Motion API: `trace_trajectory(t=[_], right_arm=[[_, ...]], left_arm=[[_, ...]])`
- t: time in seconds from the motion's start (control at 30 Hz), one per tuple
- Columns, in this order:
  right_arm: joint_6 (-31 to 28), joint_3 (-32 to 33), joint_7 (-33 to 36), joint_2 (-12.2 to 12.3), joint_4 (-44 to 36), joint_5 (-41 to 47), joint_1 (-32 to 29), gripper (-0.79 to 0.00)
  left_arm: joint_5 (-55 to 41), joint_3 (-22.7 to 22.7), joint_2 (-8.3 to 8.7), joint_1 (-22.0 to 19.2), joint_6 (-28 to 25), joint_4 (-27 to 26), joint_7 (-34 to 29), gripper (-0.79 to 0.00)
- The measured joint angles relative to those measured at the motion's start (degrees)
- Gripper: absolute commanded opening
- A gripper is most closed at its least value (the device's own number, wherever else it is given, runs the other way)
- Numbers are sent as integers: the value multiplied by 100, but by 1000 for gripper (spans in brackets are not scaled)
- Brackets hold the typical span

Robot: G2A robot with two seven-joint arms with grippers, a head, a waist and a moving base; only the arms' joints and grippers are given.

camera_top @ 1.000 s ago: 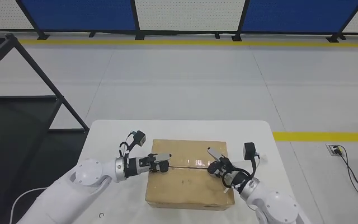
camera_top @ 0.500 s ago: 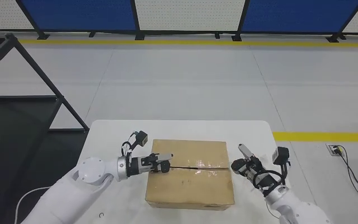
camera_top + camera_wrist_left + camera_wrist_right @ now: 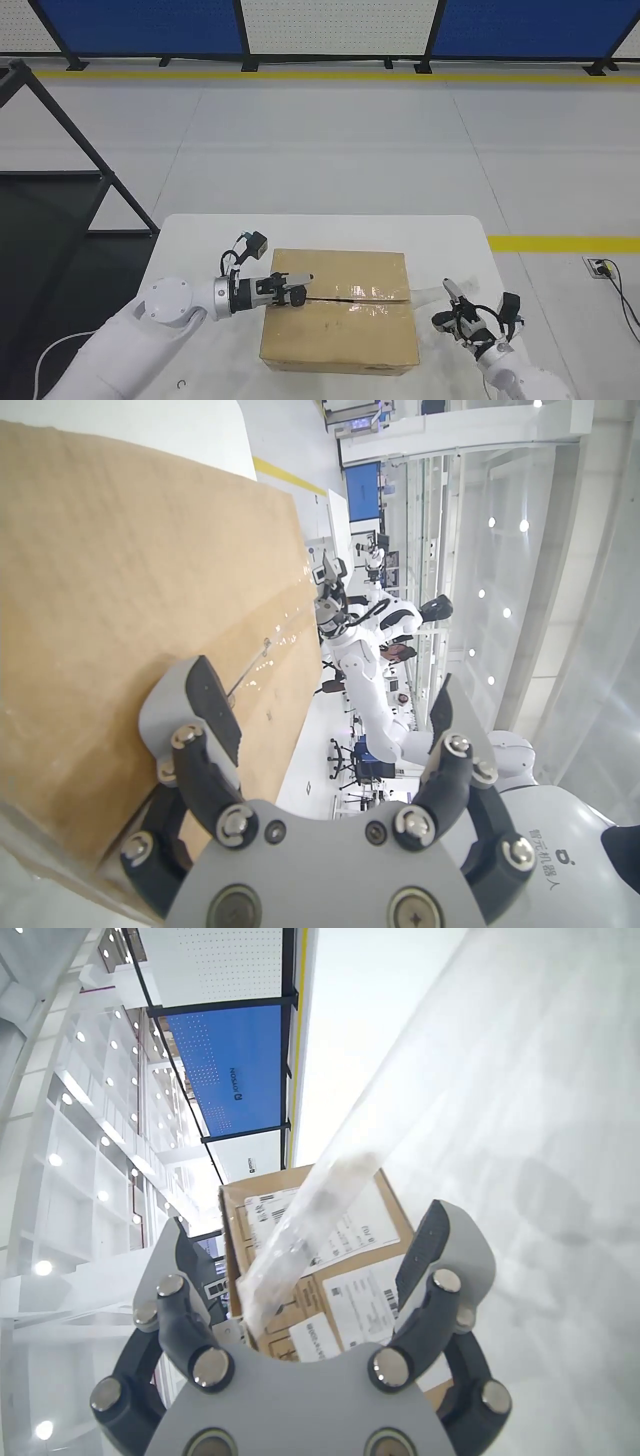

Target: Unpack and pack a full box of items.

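Currently poised over one end of the cardboard box (image 3: 340, 330) with left gripper (image 3: 296, 290) spread wide; off the opposite end, right gripper (image 3: 307, 1220) likewise unclenched, clear tape strip (image 3: 320, 1208) between its fingers.

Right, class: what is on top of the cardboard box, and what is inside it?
On top: the open left gripper at the seam's end, and shiny clear tape along the seam. The cardboard box is shut, so its contents are hidden.
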Motion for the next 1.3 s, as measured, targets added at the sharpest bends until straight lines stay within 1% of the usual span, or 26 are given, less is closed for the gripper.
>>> trace_trajectory(t=[0.3,0.47,0.57,0.77,0.97,1.17,1.3], right_arm=[[-1455,-419,-272,-171,1233,594,551,0],[-1965,-520,-431,-249,1688,886,809,0],[-2199,-493,-552,-267,1729,887,880,0],[-2408,-234,-736,-246,1319,809,727,0],[-2394,81,-875,-200,560,565,337,0],[-1938,382,-1291,-165,-375,128,-32,0],[-1609,547,-1500,-153,-1212,-113,-344,0]], left_arm=[[285,-192,-66,121,41,-50,-12,0],[380,-307,-86,217,81,-96,-55,0],[438,-374,-101,262,118,-118,-72,0],[533,-501,-133,346,172,-153,-117,0],[596,-620,-171,418,199,-169,-166,0],[660,-726,-211,477,211,-177,-211,0],[688,-813,-234,521,207,-171,-236,0]])
